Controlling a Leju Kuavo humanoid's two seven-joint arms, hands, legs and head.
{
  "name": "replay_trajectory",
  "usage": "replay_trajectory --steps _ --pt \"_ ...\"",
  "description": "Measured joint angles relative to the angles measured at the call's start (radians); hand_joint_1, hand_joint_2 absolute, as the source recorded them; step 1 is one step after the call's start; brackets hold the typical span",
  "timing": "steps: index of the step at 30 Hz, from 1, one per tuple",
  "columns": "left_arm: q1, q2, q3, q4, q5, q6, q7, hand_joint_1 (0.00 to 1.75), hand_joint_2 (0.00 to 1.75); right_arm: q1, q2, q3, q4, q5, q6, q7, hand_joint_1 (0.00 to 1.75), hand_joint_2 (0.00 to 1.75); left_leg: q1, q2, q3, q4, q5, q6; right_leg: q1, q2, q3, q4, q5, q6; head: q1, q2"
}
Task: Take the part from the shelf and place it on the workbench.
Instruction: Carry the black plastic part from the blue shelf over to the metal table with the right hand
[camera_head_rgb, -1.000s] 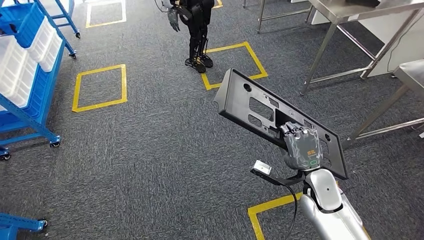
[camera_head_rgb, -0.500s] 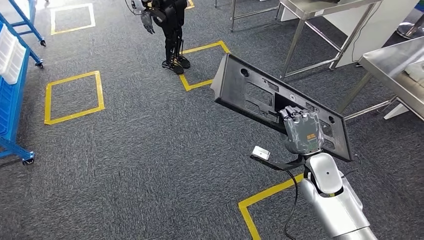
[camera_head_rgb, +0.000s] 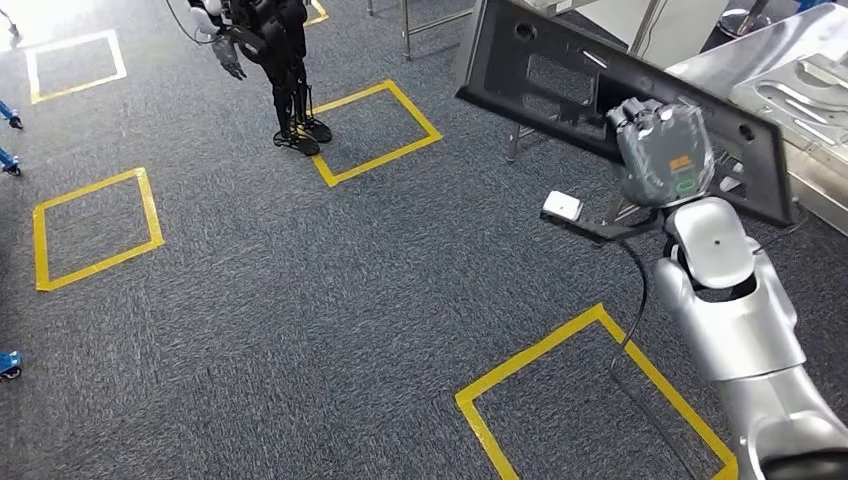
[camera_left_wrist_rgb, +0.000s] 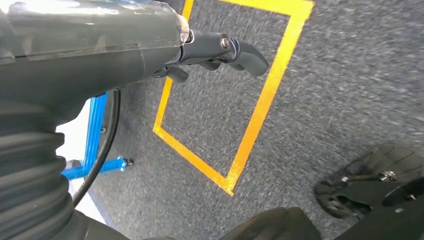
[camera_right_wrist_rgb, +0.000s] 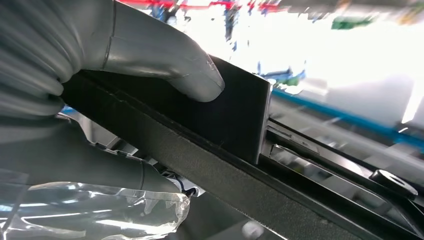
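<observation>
A: Right hand?

B: Mine, wrapped around the part, a long black panel with cutouts and holes. I hold it up off the floor, tilted, in front of the workbench (steel top, at the far right of the head view). My thumb presses flat on one face of the panel in the right wrist view, the other fingers curl under its edge.

A: Touching the bench?

B: Can't tell, the panel overlaps it from this angle.

A: Left hand?

B: Hanging over the grey carpet, fingers loosely bent, nothing in them, a yellow tape square on the floor below.

A: Anything else?

B: A second dark humanoid robot stands far off by another tape square; a light tray lies on the bench
</observation>
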Motion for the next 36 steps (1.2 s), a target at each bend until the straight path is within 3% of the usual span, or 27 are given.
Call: replay_trajectory --steps 2,3,4,5,6,8,9,11,12,13,15,16,18,19,20,21,23,25,28,30,32,34,35,36 --pt "0.001 0.000 0.000 0.000 0.000 -0.002 -0.004 0.00 1.75 -0.073 -0.011 0.016 0.004 0.003 0.036 0.005 1.75 1.75 0.005 -0.028 -0.060 0.133 -0.065 -0.007 0.001 0.018 -0.003 0.000 0.003 -0.006 0.000 0.000" --pt "0.001 0.000 0.001 0.000 0.000 -0.003 -0.006 0.00 1.75 -0.110 -0.017 0.027 0.007 0.000 0.054 0.006 1.75 1.75 0.006 -0.033 -0.090 0.197 -0.086 -0.008 0.002 0.028 -0.005 0.001 0.004 -0.007 0.000 0.000" --pt "0.001 0.000 0.001 0.000 0.000 -0.003 -0.007 0.00 1.75 -0.146 -0.022 0.038 0.013 -0.006 0.071 0.006 1.75 1.75 0.006 -0.034 -0.108 0.231 -0.089 -0.008 0.003 0.037 -0.006 0.001 0.005 -0.008 0.000 0.000" --pt "0.001 0.000 0.002 0.000 0.000 -0.004 -0.008 0.00 1.75 -0.182 -0.028 0.049 0.021 -0.014 0.087 0.006 1.75 1.75 0.006 -0.036 -0.108 0.225 -0.072 -0.005 0.003 0.047 -0.006 0.001 0.006 -0.008 0.000 0.000" --pt "0.001 0.000 0.003 0.000 0.001 -0.004 -0.008 0.00 1.75 -0.218 -0.033 0.061 0.029 -0.023 0.099 0.006 1.75 1.75 0.006 -0.040 -0.090 0.180 -0.038 -0.001 0.003 0.057 -0.006 0.001 0.006 -0.007 0.000 0.000" --pt "0.001 0.000 0.007 0.000 0.002 -0.004 -0.011 0.00 1.75 -0.281 -0.041 0.086 0.047 -0.036 0.113 0.007 1.75 1.75 0.005 -0.071 -0.028 0.035 0.036 0.011 0.001 0.076 -0.007 0.001 0.008 -0.003 0.000 0.000" --pt "0.002 0.000 0.009 0.000 0.002 -0.004 -0.012 0.00 1.75 -0.305 -0.044 0.098 0.055 -0.040 0.116 0.008 1.75 1.75 0.005 -0.087 -0.003 -0.021 0.056 0.016 -0.001 0.085 -0.008 0.000 0.011 0.001 0.000 0.000" --pt "0.001 0.000 0.010 0.000 0.002 -0.004 -0.015 0.00 1.75 -0.334 -0.050 0.121 0.070 -0.045 0.119 0.011 1.75 1.75 0.002 -0.101 0.016 -0.064 0.062 0.022 -0.005 0.101 -0.014 -0.004 0.017 0.013 0.000 0.000" --pt "0.001 0.000 0.011 0.000 0.002 -0.004 -0.016 0.00 1.75 -0.343 -0.054 0.130 0.075 -0.046 0.119 0.011 1.75 1.75 0.002 -0.094 0.017 -0.071 0.065 0.025 -0.007 0.108 -0.016 -0.008 0.022 0.020 0.000 0.000" --pt "0.000 0.000 0.011 0.000 0.002 -0.004 -0.017 0.00 1.75 -0.350 -0.060 0.136 0.079 -0.047 0.119 0.012 1.75 1.75 0.002 -0.086 0.019 -0.081 0.070 0.028 -0.008 0.104 -0.018 -0.009 0.022 0.025 0.000 0.000" --pt "0.000 -0.001 0.011 0.000 0.002 -0.004 -0.020 0.00 1.75 -0.368 -0.072 0.146 0.085 -0.052 0.120 0.015 1.75 1.75 0.005 -0.068 0.025 -0.104 0.084 0.038 -0.003 0.068 -0.037 0.028 -0.008 0.029 0.000 0.000" --pt "0.000 -0.002 0.011 0.000 0.002 -0.004 -0.022 0.00 1.75 -0.375 -0.078 0.151 0.087 -0.057 0.120 0.018 1.75 1.75 0.006 -0.058 0.026 -0.110 0.088 0.042 -0.001 0.045 -0.059 0.077 -0.038 0.030 0.000 0.000" --pt "0.002 -0.002 0.012 0.000 0.002 -0.004 -0.027 0.00 1.75 -0.382 -0.088 0.160 0.090 -0.066 0.120 0.025 1.75 1.75 0.006 -0.040 0.024 -0.110 0.088 0.045 0.000 0.026 -0.115 0.199 -0.094 0.034 0.000 0.000" --pt "0.002 -0.002 0.012 0.000 0.002 -0.004 -0.028 0.00 1.75 -0.382 -0.093 0.165 0.091 -0.070 0.120 0.028 1.75 1.75 0.006 -0.031 0.024 -0.108 0.087 0.045 -0.001 0.024 -0.131 0.236 -0.102 0.038 0.000 0.000" --pt "0.002 -0.002 0.012 0.000 0.003 -0.004 -0.029 0.00 1.75 -0.380 -0.098 0.169 0.092 -0.072 0.120 0.030 1.75 1.75 0.007 -0.022 0.023 -0.105 0.085 0.044 -0.002 0.021 -0.131 0.240 -0.092 0.041 0.000 0.000" --pt "0.002 -0.002 0.012 0.000 0.003 -0.003 -0.030 0.00 1.75 -0.380 -0.102 0.173 0.093 -0.074 0.119 0.032 1.75 1.75 0.008 -0.012 0.022 -0.101 0.082 0.042 -0.004 0.014 -0.110 0.203 -0.066 0.045 0.000 0.000" --pt "0.002 -0.001 0.014 0.000 0.003 -0.003 -0.031 0.00 1.75 -0.380 -0.108 0.178 0.094 -0.077 0.117 0.038 1.75 1.75 0.006 0.005 0.021 -0.086 0.071 0.034 -0.003 -0.019 -0.040 0.075 -0.011 0.048 0.000 0.000" --pt "0.001 0.001 0.016 0.000 0.005 -0.004 -0.031 0.00 1.75 -0.380 -0.111 0.182 0.095 -0.077 0.115 0.043 1.75 1.75 0.001 0.019 0.018 -0.072 0.061 0.025 0.002 -0.039 -0.004 0.002 0.006 0.039 0.000 0.000" --pt "0.001 0.003 0.019 0.000 0.007 -0.007 -0.026 0.00 1.75 -0.378 -0.113 0.186 0.098 -0.075 0.114 0.046 1.75 1.75 -0.001 0.036 0.018 -0.065 0.052 0.013 0.002 -0.014 -0.010 -0.001 0.007 0.020 0.000 0.000" --pt "0.000 0.004 0.019 0.000 0.008 -0.009 -0.025 0.00 1.75 -0.381 -0.114 0.187 0.099 -0.075 0.114 0.047 1.75 1.75 0.003 0.014 0.003 -0.028 0.022 0.002 -0.001 0.001 -0.011 -0.004 0.012 0.009 0.000 0.000" --pt "0.000 0.004 0.020 0.000 0.011 -0.011 -0.025 0.00 1.75 -0.384 -0.113 0.189 0.099 -0.075 0.114 0.046 1.75 1.75 0.007 -0.022 -0.046 0.087 -0.040 -0.005 0.000 0.016 -0.012 -0.005 0.014 0.001 0.000 0.000" --pt "0.001 0.004 0.023 0.000 0.013 -0.013 -0.025 0.00 1.75 -0.384 -0.112 0.194 0.103 -0.074 0.114 0.045 1.75 1.75 0.008 -0.033 -0.102 0.208 -0.084 -0.006 0.003 0.034 -0.013 -0.005 0.015 -0.002 0.000 0.000" --pt "0.001 0.004 0.025 0.000 0.014 -0.014 -0.025 0.00 1.75 -0.384 -0.112 0.197 0.105 -0.073 0.114 0.045 1.75 1.75 0.008 -0.034 -0.111 0.226 -0.080 -0.004 0.004 0.044 -0.012 -0.005 0.016 -0.002 0.000 0.000" --pt "0.001 0.004 0.026 0.000 0.015 -0.014 -0.025 0.00 1.75 -0.384 -0.112 0.198 0.106 -0.072 0.113 0.044 1.75 1.75 0.008 -0.037 -0.102 0.204 -0.057 -0.001 0.005 0.054 -0.012 -0.005 0.016 -0.002 0.000 0.000"
